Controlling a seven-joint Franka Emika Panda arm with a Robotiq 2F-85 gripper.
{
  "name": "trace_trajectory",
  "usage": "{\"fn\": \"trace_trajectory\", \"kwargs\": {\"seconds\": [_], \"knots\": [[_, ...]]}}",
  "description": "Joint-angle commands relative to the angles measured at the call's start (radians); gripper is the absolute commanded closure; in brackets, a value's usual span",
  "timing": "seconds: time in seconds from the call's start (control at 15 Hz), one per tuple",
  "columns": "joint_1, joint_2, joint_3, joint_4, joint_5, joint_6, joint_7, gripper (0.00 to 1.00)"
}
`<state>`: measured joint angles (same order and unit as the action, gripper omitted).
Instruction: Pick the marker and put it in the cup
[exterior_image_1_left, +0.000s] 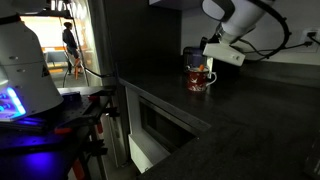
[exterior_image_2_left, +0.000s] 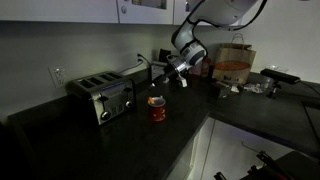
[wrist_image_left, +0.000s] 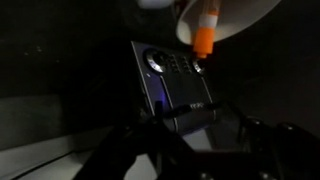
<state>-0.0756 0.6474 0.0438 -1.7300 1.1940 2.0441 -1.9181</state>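
Marker (wrist_image_left: 205, 38) in cup, released from opening jaws of gripper (exterior_image_2_left: 181, 75), orange body plain in wrist view; cup (exterior_image_2_left: 157, 109) standing below and slightly aside, holding marker, near toaster (exterior_image_2_left: 100, 95)

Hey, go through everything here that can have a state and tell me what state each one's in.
pincer: opening, empty, up in the air.
marker: released, standing in the cup.
cup: upright on the counter, marker inside.
toaster: upright, nothing seen sticking out of its slots.
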Motion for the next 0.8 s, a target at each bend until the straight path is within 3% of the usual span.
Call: {"fn": "trace_trajectory", "kwargs": {"seconds": [0.0, 0.4, 0.73], "knots": [[0.032, -0.111, -0.017, -0.098, -0.044, 0.052, 0.094, 0.04], [0.073, -0.241, -0.021, -0.207, -0.246, 0.085, 0.415, 0.00], [0.057, -0.285, 0.007, -0.242, -0.322, 0.076, 0.464, 0.00]]}}
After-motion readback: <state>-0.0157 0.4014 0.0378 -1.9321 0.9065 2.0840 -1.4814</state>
